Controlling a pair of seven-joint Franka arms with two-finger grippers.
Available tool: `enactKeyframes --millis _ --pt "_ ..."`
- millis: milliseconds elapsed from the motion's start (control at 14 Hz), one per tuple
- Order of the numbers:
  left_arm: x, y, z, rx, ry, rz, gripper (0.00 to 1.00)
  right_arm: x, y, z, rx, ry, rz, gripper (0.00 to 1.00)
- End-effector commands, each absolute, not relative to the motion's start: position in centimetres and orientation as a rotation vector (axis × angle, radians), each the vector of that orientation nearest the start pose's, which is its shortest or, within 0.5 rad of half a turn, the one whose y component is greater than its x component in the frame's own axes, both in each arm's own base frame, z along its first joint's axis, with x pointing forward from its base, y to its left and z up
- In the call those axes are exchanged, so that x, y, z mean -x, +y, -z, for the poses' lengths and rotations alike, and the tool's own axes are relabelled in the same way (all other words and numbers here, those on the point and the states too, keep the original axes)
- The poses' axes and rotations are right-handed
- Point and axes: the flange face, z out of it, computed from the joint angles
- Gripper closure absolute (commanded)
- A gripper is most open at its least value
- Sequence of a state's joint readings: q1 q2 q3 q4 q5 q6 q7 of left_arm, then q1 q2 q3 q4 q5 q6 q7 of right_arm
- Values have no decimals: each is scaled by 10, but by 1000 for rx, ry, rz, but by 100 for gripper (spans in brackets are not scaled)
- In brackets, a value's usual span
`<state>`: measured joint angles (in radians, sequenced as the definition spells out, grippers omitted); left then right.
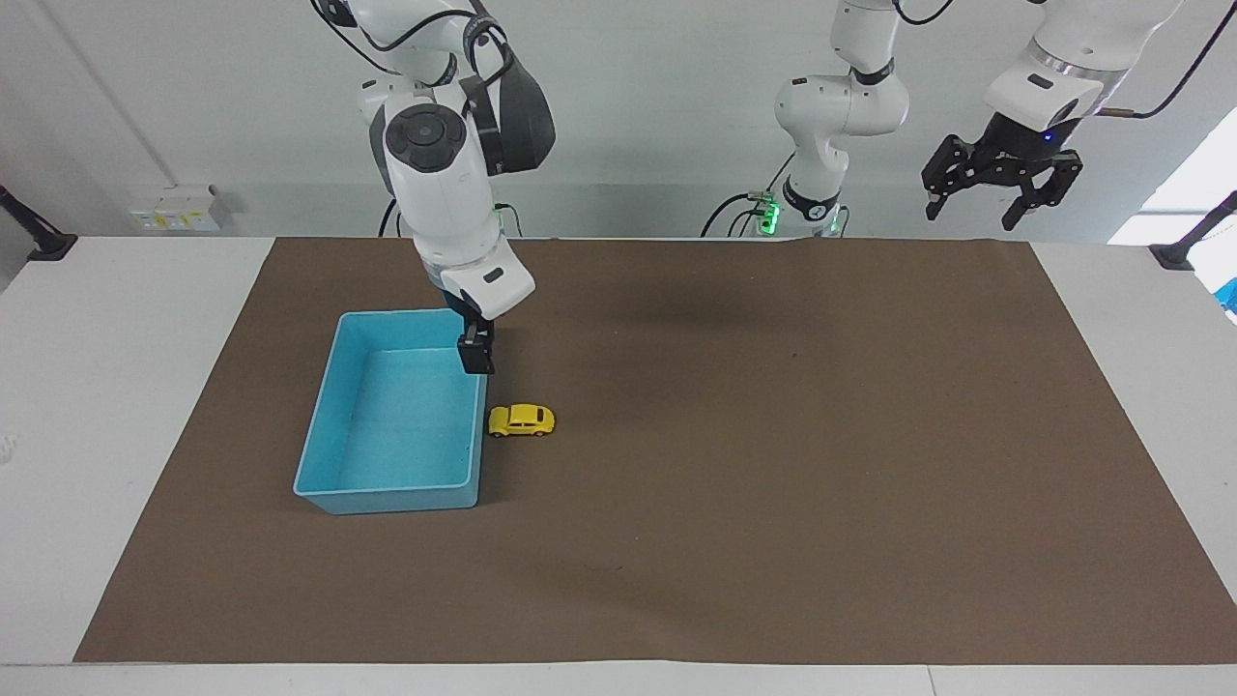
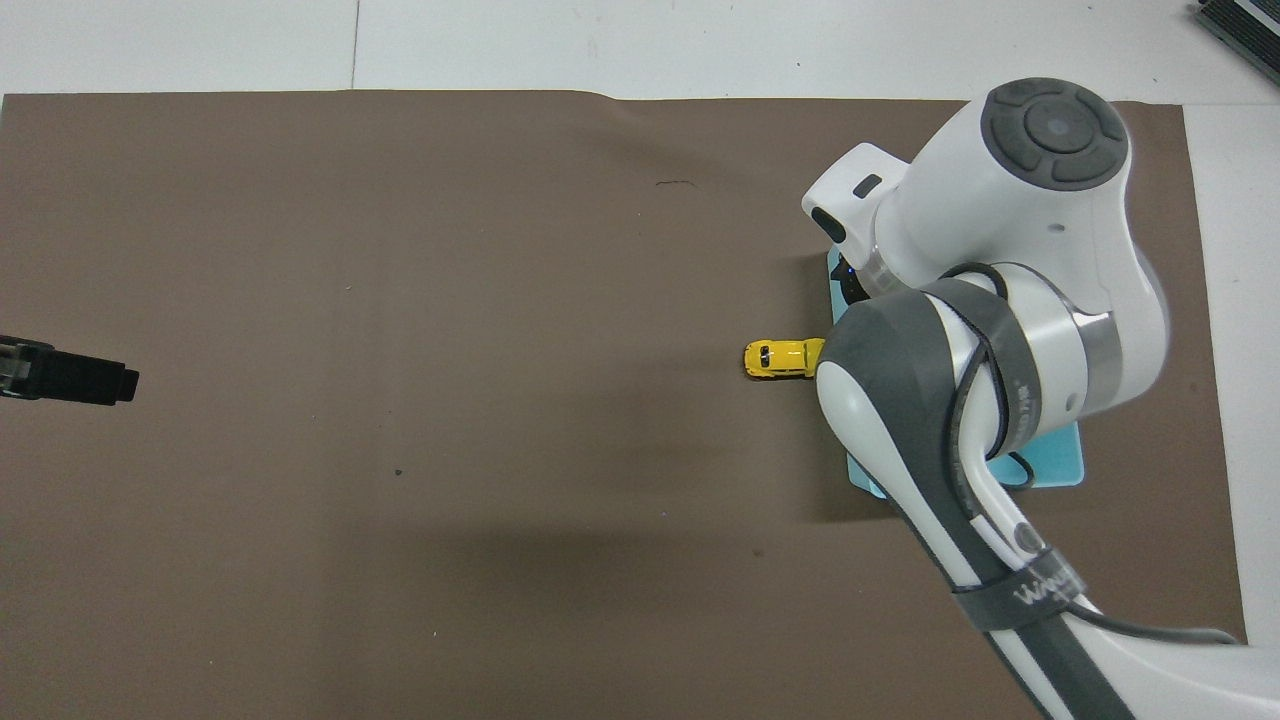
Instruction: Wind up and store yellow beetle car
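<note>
White table [image 1: 126, 387] carries brown mat [image 1: 773, 483], tray [image 1: 333, 425], car [image 1: 522, 420].

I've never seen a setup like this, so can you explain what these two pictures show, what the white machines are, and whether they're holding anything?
These are two robot arms at a table covered by a brown mat. One picture looks at them from across the table, the other from above their end. On the mat, a yellow beetle car sits beside a light-blue tray. The right gripper hangs over the tray's edge near the car, open and empty. The left gripper waits raised over its end of the table, open and empty too.
</note>
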<state>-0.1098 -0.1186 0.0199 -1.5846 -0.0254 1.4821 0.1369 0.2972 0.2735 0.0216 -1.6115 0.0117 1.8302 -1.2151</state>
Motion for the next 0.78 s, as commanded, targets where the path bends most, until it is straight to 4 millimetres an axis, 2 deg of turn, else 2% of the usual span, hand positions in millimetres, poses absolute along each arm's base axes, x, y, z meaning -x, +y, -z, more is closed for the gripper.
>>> enactKeyframes --millis 0,214,285,427,712 --pt "-505 -41 -676 3137 373 20 0 -601 197 -448 2223 -2192 -46 0" --pt "-502 -29 -676 3120 460 7 0 -602 193 -438 2190 -2223 -45 0" --pt "-501 -22 -675 3124 436 -5 0 -602 193 -431 2181 -2232 -45 0" --pt "-504 -23 -675 3124 429 7 0 -596 194 -407 2189 -2233 -26 0" --pt "-504 -24 -676 3123 436 14 0 -593 192 -391 2193 -2232 -19 0"
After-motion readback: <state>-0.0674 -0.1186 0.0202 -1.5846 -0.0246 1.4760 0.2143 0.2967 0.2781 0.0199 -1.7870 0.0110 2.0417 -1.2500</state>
